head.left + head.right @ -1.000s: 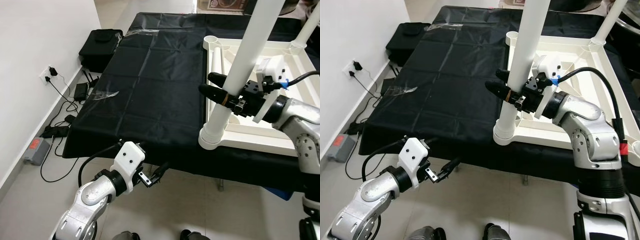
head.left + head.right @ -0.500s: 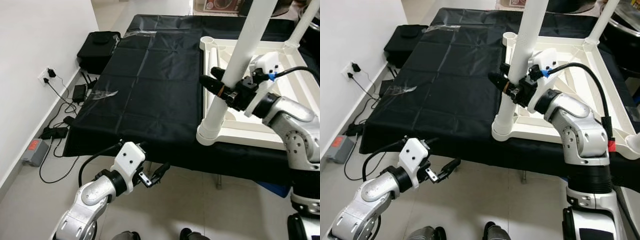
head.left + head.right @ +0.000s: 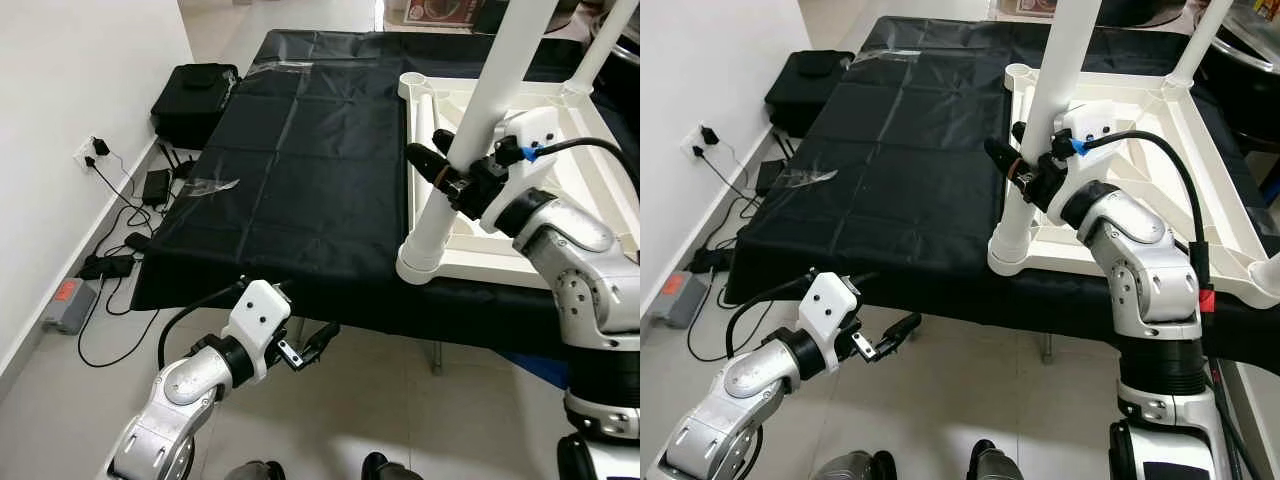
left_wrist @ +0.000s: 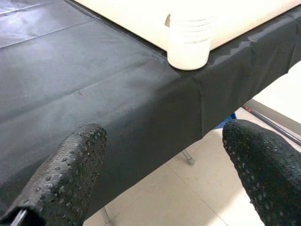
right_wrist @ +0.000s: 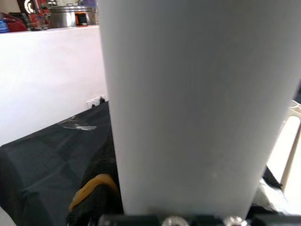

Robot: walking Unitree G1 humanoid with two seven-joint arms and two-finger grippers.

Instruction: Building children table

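Table leg (image 3: 470,150): white plastic tube, looks light, stiff and slick, standing in the near-left corner socket (image 3: 427,268) of the upturned white table frame (image 3: 1200,150) on the black-covered bench (image 3: 300,170). Left to right: left gripper (image 3: 312,350) idle just past the bench's front edge, fingers spread wide, nothing between them. Right gripper (image 3: 1025,170) clamped round the leg low on the shaft, a good spot for twisting or pressing down. Far-left corner socket (image 3: 417,82) looks empty.
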